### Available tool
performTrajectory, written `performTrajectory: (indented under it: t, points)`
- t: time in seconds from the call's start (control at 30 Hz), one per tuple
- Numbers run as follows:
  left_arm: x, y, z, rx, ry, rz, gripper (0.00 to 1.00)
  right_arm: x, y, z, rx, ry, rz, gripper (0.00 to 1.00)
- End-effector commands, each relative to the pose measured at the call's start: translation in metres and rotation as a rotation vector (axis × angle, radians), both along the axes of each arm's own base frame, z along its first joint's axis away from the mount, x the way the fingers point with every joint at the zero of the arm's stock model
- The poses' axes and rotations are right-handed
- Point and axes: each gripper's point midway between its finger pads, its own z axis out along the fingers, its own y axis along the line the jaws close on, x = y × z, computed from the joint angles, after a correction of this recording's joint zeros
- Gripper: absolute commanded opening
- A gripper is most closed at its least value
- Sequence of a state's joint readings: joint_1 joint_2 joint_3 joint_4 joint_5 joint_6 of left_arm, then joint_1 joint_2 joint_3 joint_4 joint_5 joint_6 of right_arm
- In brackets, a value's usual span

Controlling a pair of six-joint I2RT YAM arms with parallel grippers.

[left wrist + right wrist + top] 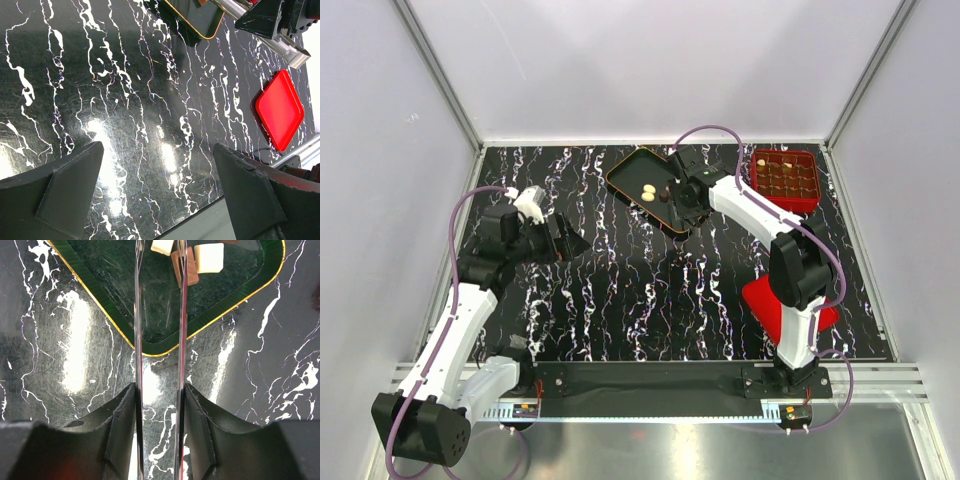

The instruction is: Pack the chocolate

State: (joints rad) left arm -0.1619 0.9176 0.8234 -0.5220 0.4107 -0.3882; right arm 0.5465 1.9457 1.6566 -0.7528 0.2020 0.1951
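The bench [620, 300] carried the lid [762, 300] beside the right arm's base, the box [784, 151] at the far right and the tray [632, 172] at far centre. The left claw [570, 241] hung released over bare bench on the left, its fingers wide apart with nothing between them, well away from the work. The right claw [670, 198] hovered over the near corner of the tray. Its two thin blades stood parted by a narrow gap and, as far as the wrist view showed, gripped nothing, though their tips ran out of that view. Several box cells already held chocolates [763, 163]. The rest lay in the tray close together: at least two brown pieces [190, 270] and two cream pieces [209, 257]. The step in hand was judged to be picking one piece from the tray. In the wrist view the right blade crossed a brown piece, and one cream piece lay between the blades. The claw therefore needed a small sideways correction until a single piece sat centred in the gap. The descent was best made vertical and stopped just above the tray floor, followed by a slow, light closure, since slim blades probably flexed and a smooth candy could have twisted out. A straight lift would have avoided nudging the neighbouring pieces. Release was best made low over a vacant cell.
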Motion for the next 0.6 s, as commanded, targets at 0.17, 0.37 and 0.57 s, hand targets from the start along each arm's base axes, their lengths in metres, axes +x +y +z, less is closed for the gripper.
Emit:
performTrajectory:
  t: [0.17, 0.37, 0.57]
  points:
    - [0.007, 0.0, 0.007, 0.004, -0.048, -0.004, 0.99, 0.013, 0.007, 0.02, 0.003, -0.078, -0.002, 0.47]
    - [0.007, 0.0, 0.007, 0.004, -0.048, -0.003, 0.99, 0.018, 0.012, 0.007, -0.001, -0.055, 0.011, 0.47]
    - [0.007, 0.001, 0.008, 0.007, -0.049, -0.001, 0.99, 0.02, 0.017, 0.003, 0.005, -0.039, 0.013, 0.47]
